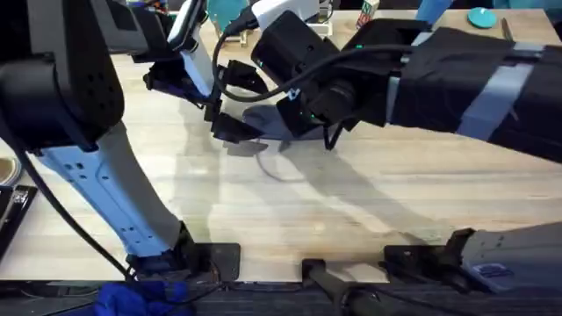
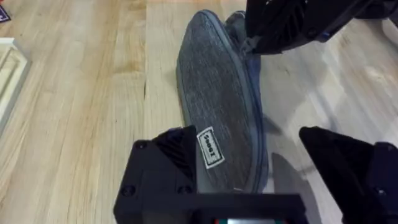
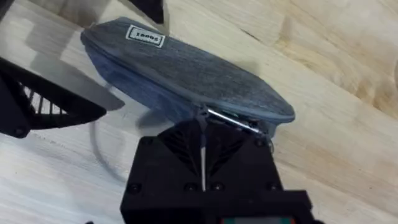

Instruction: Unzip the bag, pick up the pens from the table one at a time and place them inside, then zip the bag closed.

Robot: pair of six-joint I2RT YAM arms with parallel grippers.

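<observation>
Blue-grey fabric pencil pouch (image 2: 217, 106) is held up by the R gripper above the light wood plank table (image 1: 351, 219), toward the far-centre of the overhead view, mostly covered there by both arms; just a sliver of pouch (image 1: 268, 118) shows betw the two grippers.

L gripper (image 2: 249, 180): black fingers spread wide apart, straddling one end of the pouch. L-wrist cam shows one finger (image 2: 165, 165) beside the pouch's white sewn label (image 2: 210, 148) and the other finger (image 2: 342, 165) well clear on the other side over bare wood. Jaws open, nothing clamped. Can't tell if the near finger actually touches the fabric.

R gripper (image 3: 204, 155): fingers pressed together, only a thin seam betw them, sitting right at the opposite end of the pouch where the small metal zipper pull (image 3: 233, 121) lies along the zip line. Pull's near end runs into the fingertips, looks pinched, w/ the rest of the tab sticking out sideways. In L-wrist cam the same R gripper (image 2: 252, 45) shows at the far end of the pouch, tips down on the zipper edge.

Zipper looks still open near the R gripper; label end is the L-gripper end, pull end is the R-gripper end. Pouch shape full oval, lifted off table.
</observation>
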